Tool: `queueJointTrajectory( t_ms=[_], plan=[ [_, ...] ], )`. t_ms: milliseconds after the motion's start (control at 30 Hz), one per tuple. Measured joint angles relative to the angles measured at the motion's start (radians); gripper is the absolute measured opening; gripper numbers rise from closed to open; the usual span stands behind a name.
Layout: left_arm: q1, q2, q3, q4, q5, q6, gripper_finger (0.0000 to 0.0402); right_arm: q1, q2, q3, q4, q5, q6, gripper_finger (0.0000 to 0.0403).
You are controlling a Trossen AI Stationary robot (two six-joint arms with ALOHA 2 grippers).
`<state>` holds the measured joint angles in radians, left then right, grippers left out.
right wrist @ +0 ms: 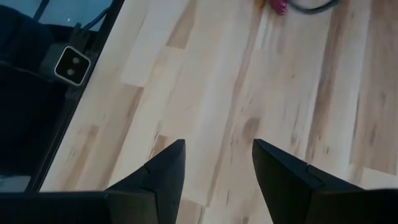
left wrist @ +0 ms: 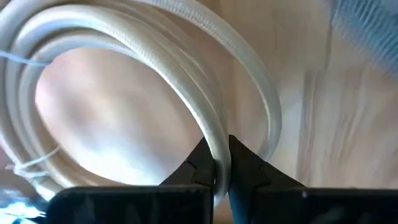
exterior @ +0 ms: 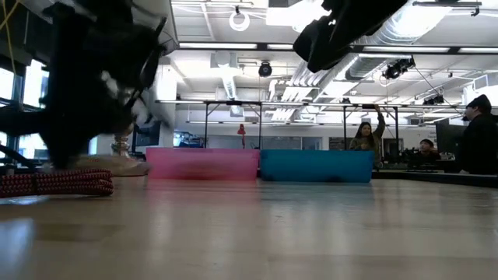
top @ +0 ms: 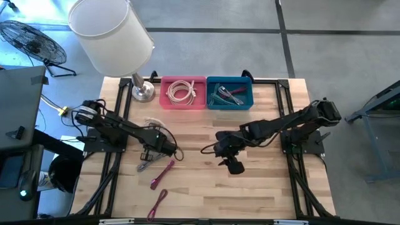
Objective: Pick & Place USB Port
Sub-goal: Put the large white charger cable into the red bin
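Now — left fingers (left wrist: 216,177) around white cable (left wrist: 186,93)

a light wooden table (top: 250,187) with a black frame around its edges fills the middle and lower part of the high view. along its top edge stand a lamp (top: 112,37) at upper left, a pink bin (top: 164,100) just right of it holding a coiled pale cable (top: 181,92), and a blue bin (top: 210,101) touching the pink one, with tangled cables inside. lower left of centre, two red cables (top: 161,175) lie on the bare wood, one below the other.
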<state>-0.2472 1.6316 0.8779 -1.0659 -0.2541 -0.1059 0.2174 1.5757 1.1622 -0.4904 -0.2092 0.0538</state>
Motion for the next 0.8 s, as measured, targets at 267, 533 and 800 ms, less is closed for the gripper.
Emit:
queueJointTrajectory(
  t_ms=[267, 533, 800],
  plan=[
    [-0.002, -0.043, 0.262, -0.269, -0.153, -0.022, 0.001, 0.038, 0.0, 0.0, -0.027, 0.001, 0.001, 0.0177],
    [0.067, -0.047, 0.561, -0.335, -0.466, 0.219, 0.001, 0.054, 0.0, 0.0, -0.068, 0.061, -0.002, 0.0177],
    [0.321, -0.047, 0.602, -0.251, -0.491, 0.442, 0.001, 0.073, 0.0, 0.0, -0.136, 0.092, 0.042, 0.0176]
  ],
)
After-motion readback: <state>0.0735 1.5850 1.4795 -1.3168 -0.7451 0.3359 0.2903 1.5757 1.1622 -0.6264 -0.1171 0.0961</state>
